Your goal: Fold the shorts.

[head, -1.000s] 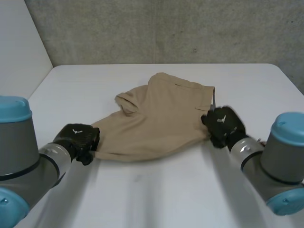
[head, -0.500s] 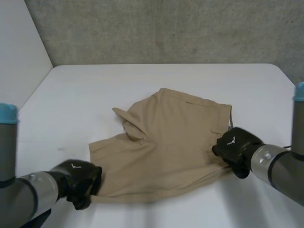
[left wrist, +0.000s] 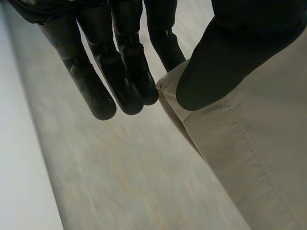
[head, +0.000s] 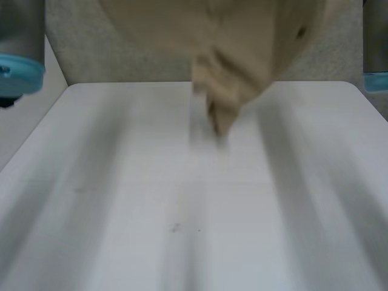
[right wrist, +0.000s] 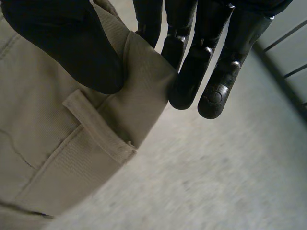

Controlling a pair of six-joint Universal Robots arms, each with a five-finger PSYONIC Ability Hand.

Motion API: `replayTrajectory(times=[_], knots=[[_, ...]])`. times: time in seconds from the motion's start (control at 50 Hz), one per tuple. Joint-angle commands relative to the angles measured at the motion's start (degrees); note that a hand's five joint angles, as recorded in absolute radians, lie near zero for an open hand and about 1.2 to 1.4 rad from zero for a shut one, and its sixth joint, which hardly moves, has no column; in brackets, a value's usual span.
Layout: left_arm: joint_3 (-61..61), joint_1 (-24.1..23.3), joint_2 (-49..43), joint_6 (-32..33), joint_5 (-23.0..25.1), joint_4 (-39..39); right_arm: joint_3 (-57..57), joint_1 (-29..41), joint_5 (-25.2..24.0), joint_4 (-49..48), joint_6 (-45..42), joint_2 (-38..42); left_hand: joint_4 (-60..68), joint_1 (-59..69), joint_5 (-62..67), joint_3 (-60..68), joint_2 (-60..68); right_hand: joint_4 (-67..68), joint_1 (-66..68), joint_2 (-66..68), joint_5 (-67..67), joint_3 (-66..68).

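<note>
Shorts, flat on the table a moment ago, now hang above it, your left hand and right hand each pinching an edge, so lay them out next.

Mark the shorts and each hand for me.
shorts (head: 242,48), head view, middle of the hanging cloth.
left hand (left wrist: 240,52), left wrist view, on its thumb.
right hand (right wrist: 67,43), right wrist view, on its thumb.

Bare lab: white table, concrete wall
</note>
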Motion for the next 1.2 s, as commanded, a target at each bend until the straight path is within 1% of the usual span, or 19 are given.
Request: replayTrajectory(times=[0.02, 0.12, 0.26, 0.34, 0.42, 0.48, 0.54, 0.58, 0.7, 0.72, 0.74, 0.78, 0.8, 0.86, 0.88, 0.94, 1.02, 1.06, 1.2], knots=[[-8.0, 0.7, 0.8, -1.6, -0.2, 0.8, 7.1, 0.9, 0.0, 2.6, -0.2, 1.0, 11.4, 16.2, 13.5, 11.7, 11.3, 11.7, 25.0, 12.3, 13.2, 12.4], [-17.4, 2.5, -0.2, -1.7, 0.0, 1.0, 10.5, 1.2, 0.1, 9.5, 0.1, 4.4, 11.4, 16.2, 13.5, 11.7, 11.3, 11.7, 25.0, 12.3, 13.2, 12.4], [-29.9, 1.8, -4.7, -1.6, 0.5, 0.9, 19.0, 1.7, 0.4, 17.2, 0.1, 10.1, 11.4, 16.2, 13.5, 11.7, 11.3, 11.7, 25.0, 12.3, 13.2, 12.4], [-35.8, 1.7, -7.0, -1.4, 2.2, 0.8, 23.3, 1.7, 0.4, 21.6, 0.1, 12.7, 11.4, 16.2, 13.5, 11.7, 11.3, 11.7, 25.0, 12.3, 13.2, 12.4], [-38.9, 1.7, -8.9, -1.2, 4.2, 0.3, 26.5, 1.6, 0.3, 23.3, 0.3, 13.6, 11.4, 16.2, 13.5, 11.7, 11.3, 11.7, 25.0, 12.3, 13.2, 12.4], [-39.7, 1.6, -9.0, -1.1, 4.3, -0.6, 28.2, 1.3, 0.4, 23.9, -0.1, 13.1, 11.4, 16.2, 13.5, 11.7, 11.3, 11.7, 25.0, 12.3, 13.2, 12.4], [-41.2, 1.6, -8.1, -0.9, 4.3, -3.6, 29.6, 1.3, 0.4, 25.5, -0.4, 11.6, 11.4, 16.2, 13.5, 11.7, 11.3, 11.7, 25.0, 12.3, 13.2, 12.4], [-41.7, 1.3, -6.1, -0.9, 4.3, -8.2, 30.1, 1.1, 0.3, 27.4, -0.6, 10.1, 11.4, 16.2, 13.5, 11.7, 11.3, 11.7, 25.0, 12.3, 13.2, 12.4], [-44.1, 1.2, 4.0, -0.5, 4.6, -23.6, 30.6, 1.1, -0.5, 43.9, -5.4, 2.4, 11.4, 16.2, 13.5, 11.7, 11.3, 11.7, 25.0, 12.3, 13.2, 12.4], [-45.1, 1.1, 6.6, 0.7, 4.6, -28.0, 30.8, 1.0, -0.5, 46.2, -6.6, 1.5, 11.4, 16.2, 13.5, 11.7, 11.3, 11.7, 25.0, 12.3, 13.2, 12.4], [-45.7, 1.0, 8.0, 1.7, 4.6, -30.2, 31.3, 0.9, -0.5, 51.0, -9.6, 0.0, 11.4, 16.2, 13.5, 11.7, 11.3, 11.7, 25.0, 12.3, 13.2, 12.4], [-47.1, 0.8, 10.6, 4.2, 4.6, -34.0, 32.3, 0.8, -0.5, 55.3, -13.1, -1.6, 11.4, 16.2, 13.5, 11.7, 11.3, 11.7, 25.0, 12.3, 13.2, 12.4], [-48.8, 0.5, 13.2, 7.2, 4.7, -37.0, 32.8, 0.8, -0.5, 57.2, -14.8, -2.3, 11.4, 16.2, 13.5, 11.7, 11.3, 11.7, 25.0, 12.3, 13.2, 12.4], [-51.5, 0.2, 16.0, 11.8, 4.7, -39.9, 34.6, 0.8, -0.5, 62.2, -19.0, -5.3, 11.4, 16.2, 13.5, 11.7, 11.3, 11.7, 25.0, 12.3, 13.2, 12.4], [-53.0, 0.2, 17.2, 14.6, 4.6, -40.4, 34.9, 0.9, -0.6, 62.3, -19.5, -5.9, 11.4, 16.2, 13.5, 11.7, 11.3, 11.7, 25.0, 12.3, 13.2, 12.4], [-55.0, 0.3, 17.5, 18.3, 4.5, -39.5, 35.6, 1.0, -1.5, 61.6, -19.8, -6.7, 11.4, 16.2, 13.5, 11.7, 11.3, 11.7, 25.0, 12.3, 13.2, 12.4], [-55.0, 0.2, 14.4, 19.2, 4.4, -36.3, 36.6, 0.5, -2.2, 61.5, -20.0, -4.5, 11.4, 16.2, 13.5, 11.7, 11.3, 11.7, 25.0, 12.3, 13.2, 12.4], [-53.4, 0.2, 9.7, 19.5, 4.0, -33.5, 35.5, 0.6, -1.8, 61.4, -20.0, -0.3, 11.4, 16.2, 13.5, 11.7, 11.3, 11.7, 25.0, 12.3, 13.2, 12.4], [-36.3, -0.6, -2.7, 18.9, 2.9, -27.9, 23.9, 1.2, -1.2, 57.3, -18.3, 5.8, 11.4, 16.2, 13.5, 11.7, 11.3, 11.7, 25.0, 12.3, 13.2, 12.4]])
